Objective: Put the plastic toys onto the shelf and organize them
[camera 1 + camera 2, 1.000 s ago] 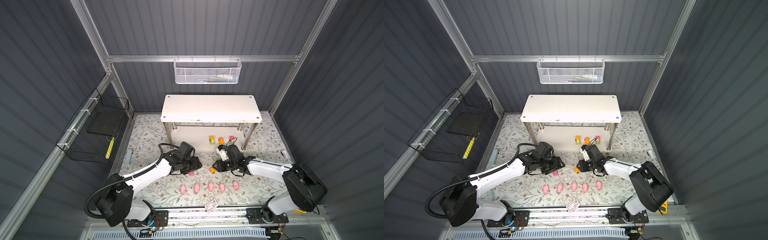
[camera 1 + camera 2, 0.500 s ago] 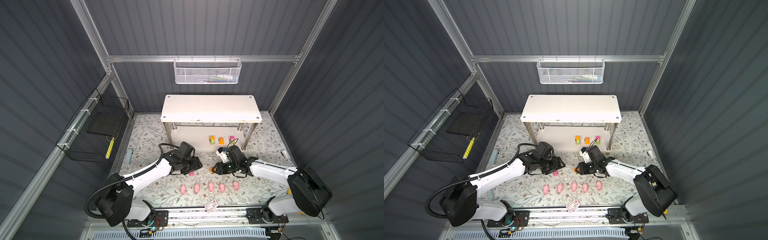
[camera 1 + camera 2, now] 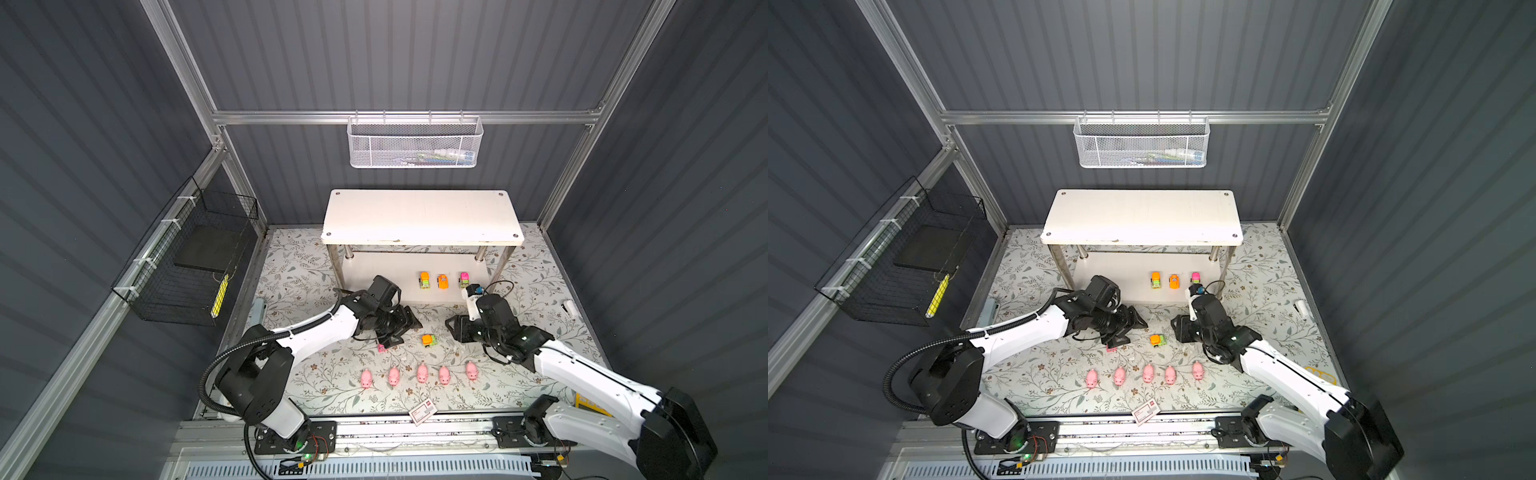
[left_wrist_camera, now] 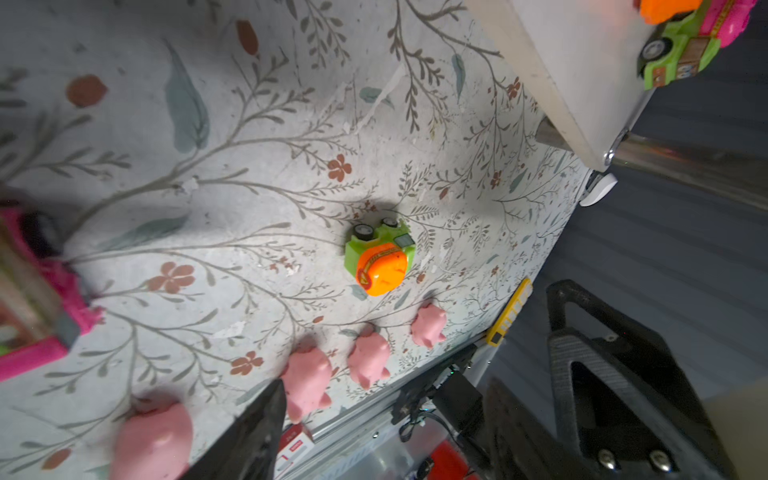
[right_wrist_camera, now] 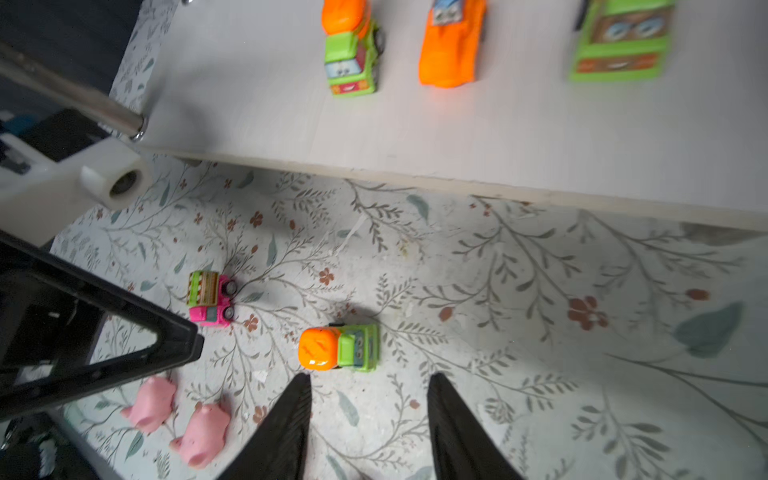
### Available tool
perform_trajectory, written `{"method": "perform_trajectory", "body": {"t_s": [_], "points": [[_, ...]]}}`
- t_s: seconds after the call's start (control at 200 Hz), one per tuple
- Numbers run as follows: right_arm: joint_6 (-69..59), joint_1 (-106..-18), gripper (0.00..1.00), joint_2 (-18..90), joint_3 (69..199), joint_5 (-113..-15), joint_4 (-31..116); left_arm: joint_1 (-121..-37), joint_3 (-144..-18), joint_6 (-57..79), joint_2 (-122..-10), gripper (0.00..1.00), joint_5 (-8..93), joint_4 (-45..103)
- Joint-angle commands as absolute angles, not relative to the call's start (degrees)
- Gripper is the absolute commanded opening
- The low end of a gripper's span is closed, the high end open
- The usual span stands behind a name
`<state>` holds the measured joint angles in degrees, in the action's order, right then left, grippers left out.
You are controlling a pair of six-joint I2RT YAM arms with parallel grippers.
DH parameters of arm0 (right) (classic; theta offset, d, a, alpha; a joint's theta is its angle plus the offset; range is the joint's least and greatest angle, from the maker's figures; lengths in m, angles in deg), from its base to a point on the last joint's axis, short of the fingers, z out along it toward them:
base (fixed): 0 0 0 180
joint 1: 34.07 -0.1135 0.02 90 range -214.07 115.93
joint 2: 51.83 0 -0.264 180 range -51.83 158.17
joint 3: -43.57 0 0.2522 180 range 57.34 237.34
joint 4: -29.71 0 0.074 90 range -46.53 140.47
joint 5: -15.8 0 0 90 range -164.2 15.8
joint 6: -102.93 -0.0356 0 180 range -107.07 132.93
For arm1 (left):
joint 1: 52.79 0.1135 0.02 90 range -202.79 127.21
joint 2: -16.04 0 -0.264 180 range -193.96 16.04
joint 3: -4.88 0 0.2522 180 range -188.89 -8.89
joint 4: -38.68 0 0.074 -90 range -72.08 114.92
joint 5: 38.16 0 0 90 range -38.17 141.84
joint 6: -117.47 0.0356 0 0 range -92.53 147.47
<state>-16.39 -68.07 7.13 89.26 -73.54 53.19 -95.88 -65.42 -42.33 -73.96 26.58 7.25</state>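
Plastic toys: an orange-and-green plastic truck (image 3: 424, 280), a plain orange car (image 3: 443, 282) and a pink-and-green car (image 3: 464, 279) are standing side by side on the lower white board (image 5: 415, 137) of the two-tier, metal-legged shelf (image 3: 419, 216); five pink plastic pigs (image 3: 422, 372) are sitting in a row on the floral-patterned counter (image 3: 519, 291).
Loose cars: a green car with an orange dome (image 5: 338, 347) is sitting on the counter between the arms; a pink car with a green top (image 5: 210, 299) is lying near it, seemingly tipped on its side.
Right fingers (image 5: 291, 419): standing apart, gripping nothing, pointing at the orange-domed car just ahead of their tips.
Left fingers (image 4: 257, 436): spread wide, empty, hovering just beside the pink car.
Step in hand: the left arm is probably going for the orange-domed car.
Doing it well: advancing until the car is sitting fully between the fingers, closing across its flat sides rather than the rounded dome, lifting clear of the board's edge, then setting it wheels down beside the parked row.
Risk: nudging the car away, or brushing the parked cars.
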Motion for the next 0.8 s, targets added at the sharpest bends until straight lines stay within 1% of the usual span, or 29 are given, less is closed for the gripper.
{"method": "perform_trajectory", "body": {"t_s": [0.0, 0.09, 0.2, 0.265, 0.355, 0.435, 0.705, 0.795], "points": [[-17.7, -67.1, 0.5, 3.3, 86.0, -82.2, 54.2, -96.6, -66.9, -51.2, -75.8, 0.76, 23.6, 9.7], [-17.5, -66.3, 0.5, 0.9, 84.0, -82.8, 53.0, -97.6, -68.0, -53.3, -77.8, 0.74, 23.6, 10.2], [-16.1, -65.7, 0.52, 0.7, 83.2, -80.9, 51.8, -99.4, -74.1, -48.0, -81.3, 0.73, 26.5, 1.9], [-15.5, -65.7, 0.52, 1.4, 82.9, -78.1, 50.4, -100.2, -75.6, -47.2, -82.7, 0.72, 27.3, 1.1], [-16.2, -65.6, 0.52, 1.9, 81.9, -75.7, 48.6, -100.9, -75.5, -47.5, -83.8, 0.7, 27.9, 1.9], [-16.7, -65.5, 0.52, 1.6, 81.0, -76.2, 48.0, -101.6, -75.3, -47.8, -84.4, 0.7, 28.4, 1.8], [-15.9, -65.4, 0.53, -1.4, 79.8, -78.9, 48.4, -103.1, -73.0, -54.5, -84.3, 0.73, 28.3, 3.1], [-15.8, -65.4, 0.53, -1.6, 79.6, -78.9, 48.4, -103.5, -72.2, -57.6, -84.7, 0.73, 28.0, 5.6]]}}
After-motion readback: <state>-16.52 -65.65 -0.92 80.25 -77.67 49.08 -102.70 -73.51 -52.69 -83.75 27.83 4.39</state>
